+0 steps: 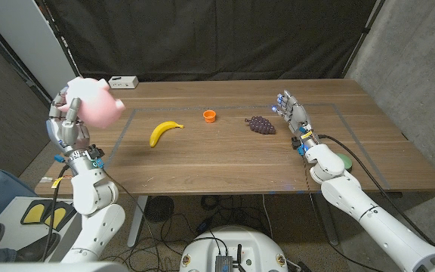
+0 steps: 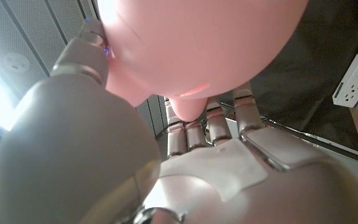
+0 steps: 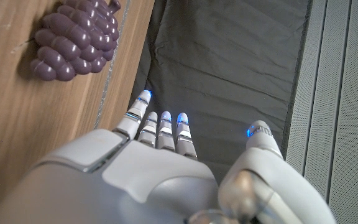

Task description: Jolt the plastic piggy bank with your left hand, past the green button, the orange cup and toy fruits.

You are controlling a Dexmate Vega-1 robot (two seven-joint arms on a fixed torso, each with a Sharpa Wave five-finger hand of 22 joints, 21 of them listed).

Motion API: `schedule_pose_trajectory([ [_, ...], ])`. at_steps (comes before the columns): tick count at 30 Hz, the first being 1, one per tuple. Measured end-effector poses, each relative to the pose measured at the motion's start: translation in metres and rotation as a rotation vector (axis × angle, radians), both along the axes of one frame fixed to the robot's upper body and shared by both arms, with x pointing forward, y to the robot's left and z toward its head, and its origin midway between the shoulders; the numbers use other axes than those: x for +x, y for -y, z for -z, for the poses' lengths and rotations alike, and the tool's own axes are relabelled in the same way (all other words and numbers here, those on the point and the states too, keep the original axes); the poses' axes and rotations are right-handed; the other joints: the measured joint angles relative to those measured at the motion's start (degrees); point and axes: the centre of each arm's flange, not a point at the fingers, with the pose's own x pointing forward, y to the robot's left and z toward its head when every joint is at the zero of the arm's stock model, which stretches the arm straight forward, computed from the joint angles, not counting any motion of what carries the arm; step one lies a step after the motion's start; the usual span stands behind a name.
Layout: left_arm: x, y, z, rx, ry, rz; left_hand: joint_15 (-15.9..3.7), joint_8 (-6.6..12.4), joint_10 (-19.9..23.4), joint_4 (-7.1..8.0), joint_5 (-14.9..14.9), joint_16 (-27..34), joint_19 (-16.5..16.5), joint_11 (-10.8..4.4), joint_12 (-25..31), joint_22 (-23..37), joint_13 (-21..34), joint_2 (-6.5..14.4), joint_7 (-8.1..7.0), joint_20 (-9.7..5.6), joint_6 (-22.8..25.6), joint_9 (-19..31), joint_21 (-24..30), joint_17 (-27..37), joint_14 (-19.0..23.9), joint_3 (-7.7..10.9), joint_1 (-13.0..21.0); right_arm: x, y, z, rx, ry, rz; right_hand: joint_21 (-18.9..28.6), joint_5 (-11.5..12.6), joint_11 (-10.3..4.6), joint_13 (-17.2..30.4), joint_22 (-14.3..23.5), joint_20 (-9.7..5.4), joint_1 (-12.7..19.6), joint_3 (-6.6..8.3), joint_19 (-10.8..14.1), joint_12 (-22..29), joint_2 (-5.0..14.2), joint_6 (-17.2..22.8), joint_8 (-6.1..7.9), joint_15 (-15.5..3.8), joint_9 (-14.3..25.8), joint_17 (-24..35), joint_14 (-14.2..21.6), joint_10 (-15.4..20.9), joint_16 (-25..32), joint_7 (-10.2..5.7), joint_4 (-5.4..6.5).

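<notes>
My left hand (image 1: 68, 113) holds the pink plastic piggy bank (image 1: 97, 103) up in the air beyond the table's left edge. In the left wrist view the piggy bank (image 2: 204, 43) sits against the fingers (image 2: 213, 124) of my left hand (image 2: 185, 168). On the table lie a yellow toy banana (image 1: 164, 132), a small orange cup (image 1: 210, 115) and purple toy grapes (image 1: 261, 125). A green button (image 1: 343, 161) peeks out behind my right forearm. My right hand (image 1: 291, 112) hovers open, edge down, well above the table right of the grapes (image 3: 73, 37), fingers (image 3: 160, 127) straight.
A white power strip (image 1: 123, 81) lies at the table's far left corner. A dark curtain hangs behind the wooden table (image 1: 225, 162). Tape lines mark a rectangle on the tabletop.
</notes>
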Motion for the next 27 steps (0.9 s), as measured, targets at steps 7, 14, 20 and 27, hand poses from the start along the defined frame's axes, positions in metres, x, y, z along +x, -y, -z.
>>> schedule_pose_trajectory([
  [7,0.008,0.005,-0.003,0.027,0.015,0.016,-0.01,0.0,0.0,0.0,-0.01,-0.05,-0.31,-0.01,0.0,-0.1,0.01,0.37,0.0,-0.31,0.0,0.0,0.46,0.27,0.01,0.0,-0.37,-0.003,0.002,0.0,0.004,0.003,0.007,0.0,0.0,0.0,0.0,0.0,0.0,0.0,-0.05,0.0,0.0,0.0,-0.32,0.0,0.0,0.0,0.0,0.0,0.0,0.0,0.31,-0.05],
  [14,0.016,0.029,-0.036,0.187,0.028,0.005,-0.01,-0.23,-0.02,0.0,-0.2,-0.06,-0.61,-0.02,0.0,-0.21,0.01,0.53,-0.22,-0.63,0.21,-0.27,0.46,0.28,0.01,0.0,-0.53,-0.007,0.005,0.005,0.017,-0.002,0.023,0.0,0.0,-0.01,0.0,0.0,0.0,0.0,-0.2,-0.01,0.0,0.0,-0.32,0.0,0.0,0.0,0.0,0.0,0.0,0.0,0.31,-0.2],
  [20,0.019,0.058,-0.079,0.331,0.074,-0.003,0.3,-0.23,0.09,0.0,-0.22,-0.26,-0.68,0.09,0.0,-0.33,0.01,0.68,0.0,-1.0,0.62,-0.27,0.89,0.51,0.33,0.0,-0.69,-0.01,0.008,0.007,0.03,-0.001,0.038,0.0,0.0,-0.01,0.0,0.0,0.01,0.0,-0.2,-0.01,0.0,0.0,0.0,0.0,0.0,0.0,0.0,-0.01,-0.01,0.0,0.62,-0.2],
  [27,0.025,0.114,-0.125,0.599,0.015,-0.093,0.3,-0.23,0.2,0.0,-0.24,-0.27,-0.83,0.19,-0.02,-0.34,0.01,0.89,-0.31,-1.43,0.93,-0.26,0.89,0.54,0.34,0.0,-0.89,-0.017,0.013,0.014,0.043,-0.004,0.053,-0.43,0.0,-0.01,0.0,0.0,0.01,0.0,-0.2,-0.01,0.0,0.0,0.0,0.0,0.0,0.0,0.0,-0.01,-0.01,0.0,0.62,-0.2],
])
